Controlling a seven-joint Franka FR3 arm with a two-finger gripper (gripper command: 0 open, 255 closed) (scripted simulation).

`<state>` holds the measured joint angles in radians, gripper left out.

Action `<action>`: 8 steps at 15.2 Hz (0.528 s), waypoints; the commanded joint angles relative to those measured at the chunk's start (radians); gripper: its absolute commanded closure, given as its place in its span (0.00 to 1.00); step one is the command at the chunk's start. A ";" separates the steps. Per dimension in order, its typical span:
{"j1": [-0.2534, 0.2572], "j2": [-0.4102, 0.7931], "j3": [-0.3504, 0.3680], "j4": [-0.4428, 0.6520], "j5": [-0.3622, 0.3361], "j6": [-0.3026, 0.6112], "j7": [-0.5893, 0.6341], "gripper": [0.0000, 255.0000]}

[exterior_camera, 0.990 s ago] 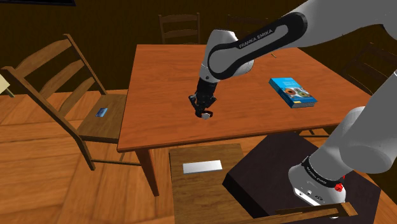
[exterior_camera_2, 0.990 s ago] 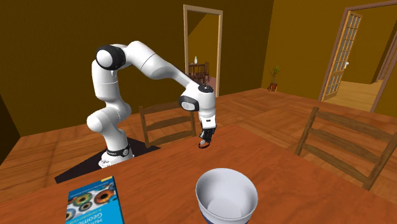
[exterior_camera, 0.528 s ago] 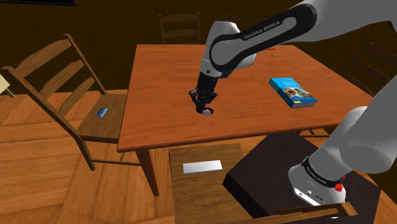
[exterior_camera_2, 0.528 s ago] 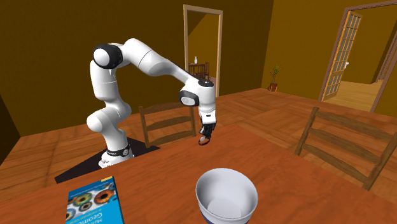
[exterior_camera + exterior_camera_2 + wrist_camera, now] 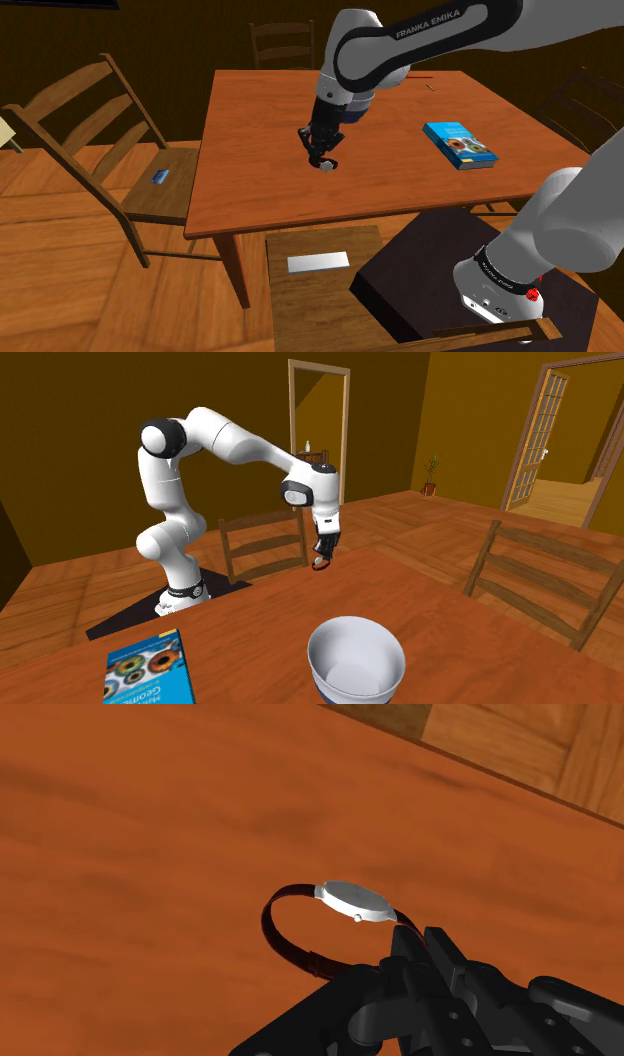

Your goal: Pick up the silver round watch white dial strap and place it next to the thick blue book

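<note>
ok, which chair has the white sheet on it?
The chair beside the stand. The chair at the shoulder view's left holds a small blue thing instead.

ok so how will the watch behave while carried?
Likely light: the watch hangs from the gripper by its strap alone. The strap holds a loop, so probably springy, not limp. The case sits clear of the grip, so it may swing.

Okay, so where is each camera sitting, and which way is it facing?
Shoulder view: beside and behind the stand, looking down over the table; the arm reaches up-left, gripper clasping the watch.
Second exterior view: across the table, facing the whole arm past a white bowl.
Wrist view: on the hand, looking down at the table; black fingers show.
Shared: both exterior views show the blue book.
</note>
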<state>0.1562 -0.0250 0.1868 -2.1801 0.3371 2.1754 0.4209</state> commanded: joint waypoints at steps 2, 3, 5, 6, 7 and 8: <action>-0.001 -0.018 -0.002 0.020 -0.004 -0.038 0.010 1.00; -0.002 -0.023 -0.002 0.028 -0.006 -0.050 0.013 1.00; -0.003 -0.034 -0.003 0.044 -0.009 -0.076 0.020 1.00; -0.004 -0.038 -0.004 0.052 -0.010 -0.089 0.023 1.00; -0.004 -0.039 -0.004 0.054 -0.011 -0.091 0.024 1.00; -0.015 -0.053 -0.017 0.039 -0.009 -0.097 0.000 1.00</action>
<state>0.1475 -0.0698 0.1770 -2.1380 0.3283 2.0874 0.4317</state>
